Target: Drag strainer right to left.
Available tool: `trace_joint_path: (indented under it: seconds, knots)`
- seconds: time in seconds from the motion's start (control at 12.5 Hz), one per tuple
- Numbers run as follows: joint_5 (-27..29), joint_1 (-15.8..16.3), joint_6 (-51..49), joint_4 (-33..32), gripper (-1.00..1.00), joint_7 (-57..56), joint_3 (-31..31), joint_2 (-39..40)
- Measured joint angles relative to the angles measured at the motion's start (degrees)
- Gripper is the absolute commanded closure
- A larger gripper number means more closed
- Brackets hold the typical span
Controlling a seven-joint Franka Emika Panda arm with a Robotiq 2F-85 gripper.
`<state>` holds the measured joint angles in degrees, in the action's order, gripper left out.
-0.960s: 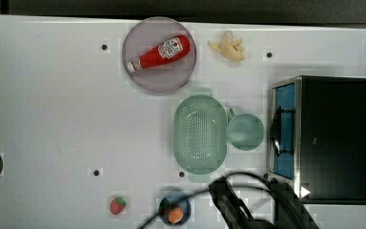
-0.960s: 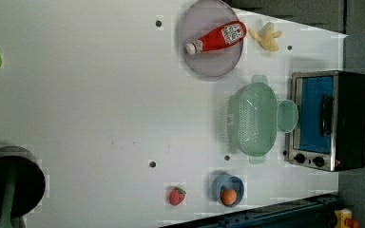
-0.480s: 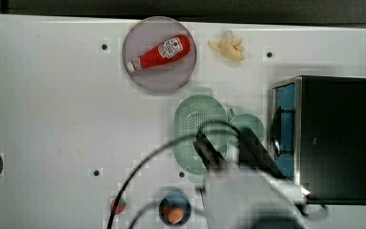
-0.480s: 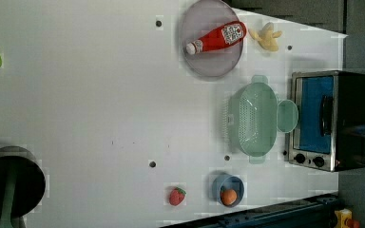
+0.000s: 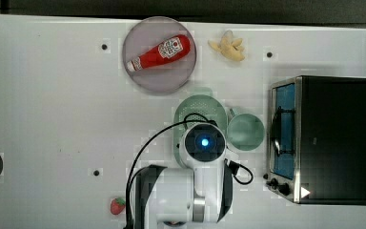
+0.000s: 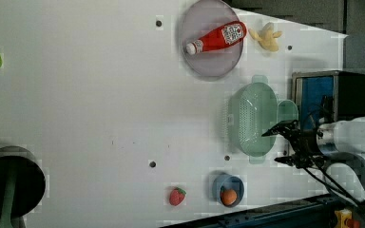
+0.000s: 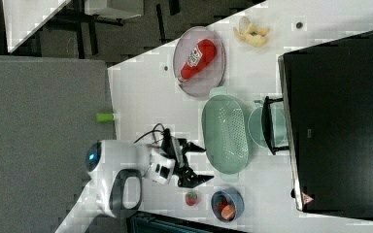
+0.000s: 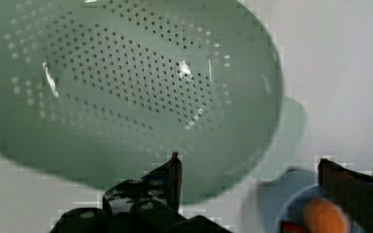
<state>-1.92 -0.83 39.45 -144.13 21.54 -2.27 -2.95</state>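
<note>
Arm swings in from the counter's [image 5: 52, 119] near edge and now sits over the strainer's [image 6: 254, 118] near end; strainer, mug and plate are exactly where they were a second ago. Pincer [image 7: 194, 162] is spread wide, holding nothing, tips just short of the near rim tab in the right view; the wrist view has one finger [image 8: 167, 177] over the near rim, the other off to the side by the blue bowl [image 6: 228, 190].

Landmark = strainer. Risks, near to far:
- Blue bowl with the orange piece and the strawberry [image 6: 177, 195] sit just nearer than the strainer's near end. A low approach or an offset finger could clip the bowl.
- Thin, sloped plastic rim: a shallow bite on the tab likely slips, or tips the strainer instead of sliding it.
- Mug [image 5: 245, 132] touches the strainer on the side toward the toaster oven [image 5: 324, 138]. The drag should go away from it, but a twist at the start could knock the mug.
- Grey plate [image 5: 159, 55] with the ketchup bottle [image 5: 159, 52] lies just beyond the far end. If the strainer yaws mid-drag, its far tab could catch the plate rim.
- Banana [image 5: 228, 46], farther out, looks safe.
</note>
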Motion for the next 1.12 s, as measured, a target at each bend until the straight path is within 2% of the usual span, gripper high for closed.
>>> trace_joint_path:
  seconds: [0.24,0.32,0.72,1.12]
  knots:
    - [-1.83,-0.29,11.27,2.35,-1.00,6.92,-0.51,4.91]
    - [-0.38,-0.49,15.72,2.24,-1.00,8.56,-0.40,6.72]
    - [-1.66,-0.20,31.39,2.35,-1.00,13.09,-0.45,18.50]
    - [-0.51,1.46,32.06,0.45,-1.00,16.87,0.31,24.90]
